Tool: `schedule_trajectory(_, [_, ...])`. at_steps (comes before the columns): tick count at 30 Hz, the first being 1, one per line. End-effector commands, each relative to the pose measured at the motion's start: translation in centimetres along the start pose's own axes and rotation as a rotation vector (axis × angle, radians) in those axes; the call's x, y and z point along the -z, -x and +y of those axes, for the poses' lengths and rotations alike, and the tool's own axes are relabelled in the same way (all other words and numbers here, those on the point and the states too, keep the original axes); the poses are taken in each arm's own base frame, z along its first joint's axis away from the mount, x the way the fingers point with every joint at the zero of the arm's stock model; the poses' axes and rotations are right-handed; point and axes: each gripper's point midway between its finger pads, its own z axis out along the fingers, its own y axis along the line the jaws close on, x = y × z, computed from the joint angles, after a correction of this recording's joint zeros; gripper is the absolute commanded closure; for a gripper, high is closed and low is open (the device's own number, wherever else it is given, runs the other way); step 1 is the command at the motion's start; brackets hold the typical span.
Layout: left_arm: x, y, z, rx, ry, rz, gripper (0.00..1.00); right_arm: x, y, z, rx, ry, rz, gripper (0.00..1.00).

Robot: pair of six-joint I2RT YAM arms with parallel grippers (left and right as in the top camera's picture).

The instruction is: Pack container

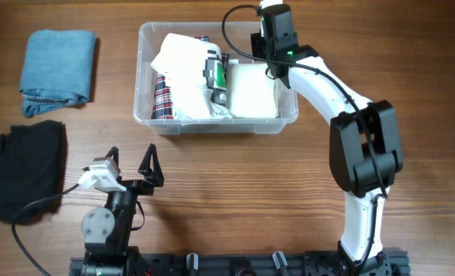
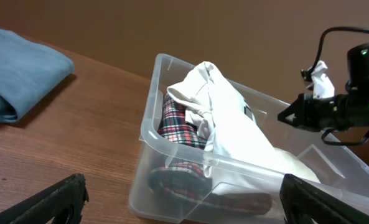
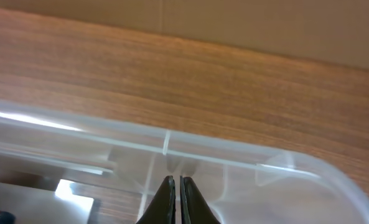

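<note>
Two-fingered right end effector (image 3: pixel 177 184) hangs pinched closed over the container's (image 1: pixel 143 77) rim; left end effector (image 1: pixel 131 162) spread wide.

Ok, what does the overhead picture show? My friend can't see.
A clear bin holds white and plaid clothes, with the right gripper above its far right corner. Folded jeans and black cloth lie at left; the left gripper sits open nearby.

No writing, brand or number can be read in any view. The white label (image 3: pixel 73 190) at the lower left of the right wrist view, behind the container (image 3: pixel 234 158) wall, shows no legible print.
</note>
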Motion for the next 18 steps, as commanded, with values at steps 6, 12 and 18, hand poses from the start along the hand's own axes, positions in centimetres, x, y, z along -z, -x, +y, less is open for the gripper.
schedule_trajectory(6, [0.0, 0.0, 0.3, 0.002, 0.009, -0.002, 0.0, 7.7, 5.9, 0.0, -0.008, 0.011, -0.097, 0.55])
schedule_trajectory(12, [0.0, 0.0, 0.3, 0.002, 0.009, -0.002, 0.0, 19.4, 10.8, -2.4, -0.035, 0.034, -0.207, 0.2])
schedule_trajectory(18, [0.0, 0.0, 0.3, 0.002, 0.009, -0.002, 0.01, 22.5, 8.0, -10.7, -0.274, -0.089, -0.1, 0.0])
